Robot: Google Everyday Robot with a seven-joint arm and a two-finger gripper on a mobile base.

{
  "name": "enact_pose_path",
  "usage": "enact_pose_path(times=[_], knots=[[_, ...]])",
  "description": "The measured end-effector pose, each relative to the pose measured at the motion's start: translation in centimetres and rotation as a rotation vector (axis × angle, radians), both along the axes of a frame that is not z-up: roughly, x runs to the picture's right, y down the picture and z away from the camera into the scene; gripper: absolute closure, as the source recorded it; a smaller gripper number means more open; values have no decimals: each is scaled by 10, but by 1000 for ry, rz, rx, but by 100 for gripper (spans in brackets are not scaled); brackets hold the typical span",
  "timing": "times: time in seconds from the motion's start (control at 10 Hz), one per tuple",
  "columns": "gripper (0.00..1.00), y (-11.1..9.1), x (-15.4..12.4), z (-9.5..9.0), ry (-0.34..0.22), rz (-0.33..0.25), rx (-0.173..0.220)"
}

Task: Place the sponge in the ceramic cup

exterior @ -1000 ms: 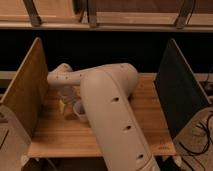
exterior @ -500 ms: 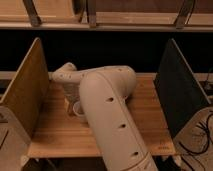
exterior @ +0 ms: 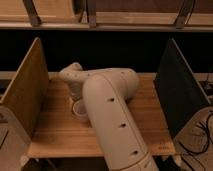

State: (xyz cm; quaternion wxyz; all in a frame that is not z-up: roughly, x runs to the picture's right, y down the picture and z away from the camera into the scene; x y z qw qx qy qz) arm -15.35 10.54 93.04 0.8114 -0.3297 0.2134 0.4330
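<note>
My pincer (exterior: 76, 96) is left of centre, low, just behind the ceramic cup (exterior: 80, 108) on the bench (exterior: 57, 131); can't tell its grip state.

The arm (exterior: 107, 117) is smooth off-white plastic with a dull sheen; its gripper (exterior: 75, 95) hangs low just behind the pale, ceramic-looking cup (exterior: 79, 108). Under it the table (exterior: 55, 132) is matt wood; the nearer board (exterior: 25, 95) tan, the farther board (exterior: 177, 90) dark matt.
</note>
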Motion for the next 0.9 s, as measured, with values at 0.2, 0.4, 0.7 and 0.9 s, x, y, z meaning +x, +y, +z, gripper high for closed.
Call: enact_pose_path(times=[0.2, 0.4, 0.7, 0.9], knots=[[55, -1, 1, 1, -9, 2, 1], [77, -3, 1, 2, -17, 1, 9], [100, -32, 5, -6, -20, -1, 92], [100, -69, 11, -22, -13, 0, 189]])
